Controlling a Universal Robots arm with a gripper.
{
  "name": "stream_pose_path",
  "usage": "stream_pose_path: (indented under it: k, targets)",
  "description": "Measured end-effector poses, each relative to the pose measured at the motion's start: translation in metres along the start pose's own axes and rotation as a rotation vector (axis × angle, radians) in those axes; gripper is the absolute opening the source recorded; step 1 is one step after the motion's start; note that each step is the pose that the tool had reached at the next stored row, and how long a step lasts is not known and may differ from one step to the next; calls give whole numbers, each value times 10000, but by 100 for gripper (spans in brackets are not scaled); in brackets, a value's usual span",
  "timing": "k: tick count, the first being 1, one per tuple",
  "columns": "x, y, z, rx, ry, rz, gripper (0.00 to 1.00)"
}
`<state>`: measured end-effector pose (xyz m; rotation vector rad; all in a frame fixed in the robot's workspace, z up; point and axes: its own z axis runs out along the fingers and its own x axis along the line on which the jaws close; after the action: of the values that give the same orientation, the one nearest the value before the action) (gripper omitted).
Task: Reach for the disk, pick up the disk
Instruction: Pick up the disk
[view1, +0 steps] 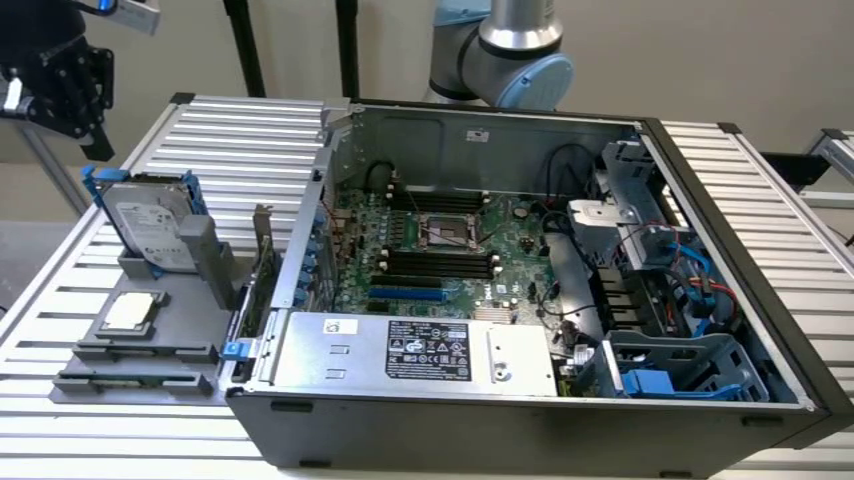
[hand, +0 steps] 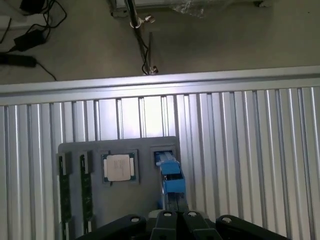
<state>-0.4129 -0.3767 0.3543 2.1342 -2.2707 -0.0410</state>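
While the gripper (hand: 178, 216) hung above, fingers pressed together and empty, the upright disk (view1: 150, 222) called for a centred approach square to its thin edge.

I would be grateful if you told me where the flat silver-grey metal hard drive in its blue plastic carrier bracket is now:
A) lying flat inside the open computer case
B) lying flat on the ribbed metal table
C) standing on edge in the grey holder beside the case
C: the silver-grey metal hard drive in its blue plastic bracket stands on edge in the grey plastic holder, at the exterior view's left of the open black computer case.
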Motion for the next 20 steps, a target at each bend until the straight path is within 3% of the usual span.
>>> stream_pose_path:
  k: [4, 5, 6, 8, 11, 13, 20]
  targets:
    - [-4, 0, 1, 2, 2, -89, 12]
    - [-4, 0, 1, 2, 2, -97, 24]
    - [-5, 0, 2, 3, 3, -103, 24]
    - [-5, 0, 7, 10, 4, -124, 36]
    - [-5, 0, 30, 25, 4, -161, 42]
    - [-5, 0, 64, 36, 4, -191, 54]
    - [-4, -1, 190, 47, 9, -322, 54]
